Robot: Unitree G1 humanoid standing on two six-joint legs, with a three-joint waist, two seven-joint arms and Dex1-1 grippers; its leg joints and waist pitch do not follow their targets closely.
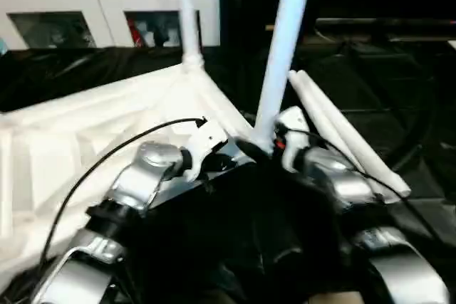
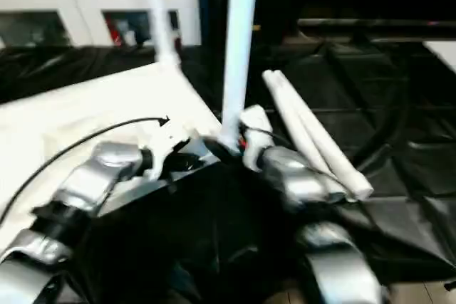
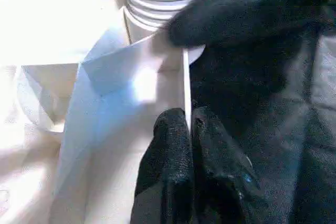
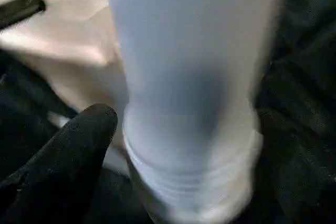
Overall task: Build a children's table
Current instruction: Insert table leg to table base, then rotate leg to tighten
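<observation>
Clearly the table top [image 1: 85,140] lies upside down on the black-draped counter [image 2: 399,140], ribbed underside facing up, so that its corner sockets open upward to take the legs. One leg [image 1: 187,12] already stands upright in the far corner socket. A second leg [image 1: 283,48] rises from the near corner, and both arms have gathered around that corner to deal with it.

The left pincer [image 3: 185,153] is closed narrow on the thin edge wall of the top just beside that socket, one finger on each side of the wall. That grip reads as a brace: it would keep the light plastic top from sliding or tipping while the leg is worked in. From the left wrist, the ribbed foot of the leg sits right above the socket rim, so the seating looks close to done, though how deep it has gone cannot be told.

The right pincer [image 1: 267,149] sits at the base of this second leg. One black finger [image 4: 68,145] lies against the tube just above its ribbed end; the other finger is hidden behind the tube, but the pincer is open, not clamped on the leg.

Two more legs [image 1: 342,133] lie side by side on the counter to the robot's right, near the right arm, apparently parked within reach for the remaining sockets.
</observation>
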